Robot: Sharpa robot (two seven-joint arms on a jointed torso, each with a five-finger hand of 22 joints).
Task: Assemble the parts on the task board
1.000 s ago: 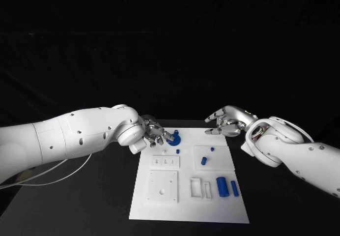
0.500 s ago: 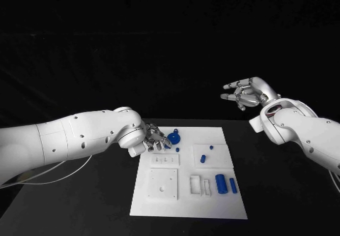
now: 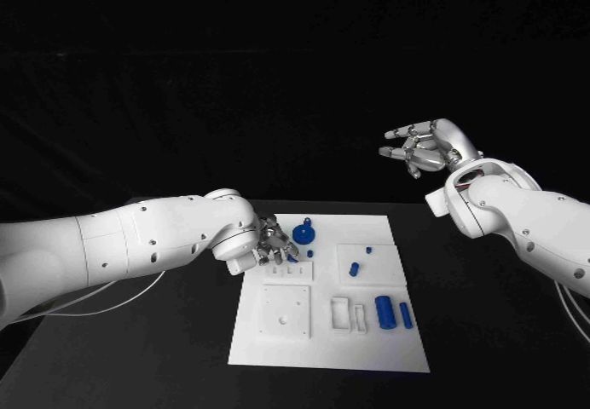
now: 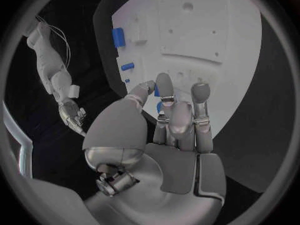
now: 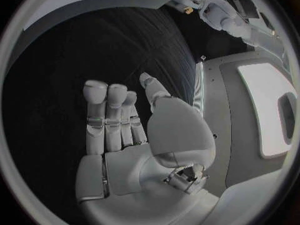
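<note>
My left hand [image 3: 268, 244] hangs low with its fingers [image 4: 181, 110] closed and pointing down, a small blue part between them. My right hand [image 3: 425, 152] is raised high, well apart from the left hand and above it, its fingers [image 5: 106, 115] side by side, slightly curled, the thumb standing off, the palm bare.

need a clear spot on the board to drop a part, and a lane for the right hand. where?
Free: the task board's near strip, below the square plate and the two blue cylinders. Black table right of the board is bare, a likely lane for the raised right robot hand. Crowded: far left corner, left robot hand beside the blue knob.
</note>
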